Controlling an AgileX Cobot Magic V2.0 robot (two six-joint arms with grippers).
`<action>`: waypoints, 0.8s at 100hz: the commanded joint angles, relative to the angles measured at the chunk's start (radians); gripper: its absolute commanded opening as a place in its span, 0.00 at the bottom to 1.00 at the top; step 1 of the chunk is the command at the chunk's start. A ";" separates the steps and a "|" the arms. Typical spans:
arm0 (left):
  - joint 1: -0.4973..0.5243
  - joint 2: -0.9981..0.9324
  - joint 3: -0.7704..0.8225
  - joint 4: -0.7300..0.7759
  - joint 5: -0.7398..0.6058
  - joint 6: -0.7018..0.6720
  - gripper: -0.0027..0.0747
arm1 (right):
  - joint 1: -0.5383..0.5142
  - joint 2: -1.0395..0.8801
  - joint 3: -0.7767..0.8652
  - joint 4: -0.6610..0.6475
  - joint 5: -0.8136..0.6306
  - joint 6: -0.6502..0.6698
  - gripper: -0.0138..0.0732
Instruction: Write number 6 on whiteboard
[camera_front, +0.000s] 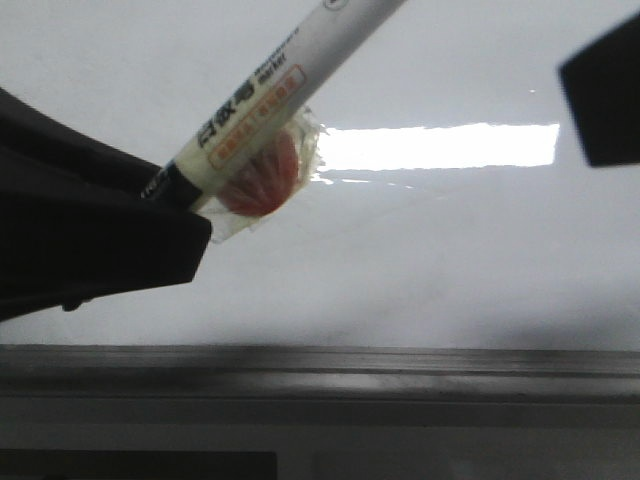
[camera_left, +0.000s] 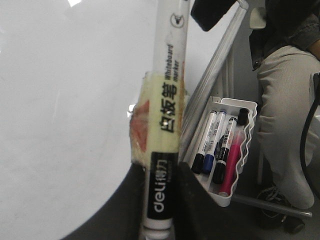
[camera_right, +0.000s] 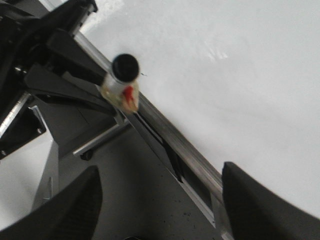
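A: Where was the marker (camera_front: 262, 108)?
B: Clamped at its black end in the left gripper (camera_left: 159, 200), its barrel slanting toward one o'clock over the whiteboard (camera_front: 420, 260). Yellowish tape with an orange patch (camera_front: 262, 172) wrapped its middle.
A: And the right gripper (camera_right: 160, 200)?
B: Its fingers stood spread with nothing between them, over the board's metal frame (camera_right: 190, 155).
A: Any 6 drawn?
B: No line showed on the board. At three o'clock from the marker in the left wrist view, a white tray (camera_left: 240, 145) held more pens.
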 joint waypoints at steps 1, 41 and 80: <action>-0.008 -0.012 -0.026 -0.005 -0.086 0.000 0.01 | 0.059 0.062 -0.056 0.026 -0.122 -0.011 0.69; -0.008 -0.012 -0.026 -0.001 -0.090 0.000 0.01 | 0.165 0.307 -0.124 0.080 -0.404 -0.011 0.56; -0.008 -0.012 -0.026 -0.005 -0.102 0.000 0.24 | 0.165 0.340 -0.125 0.110 -0.412 -0.009 0.08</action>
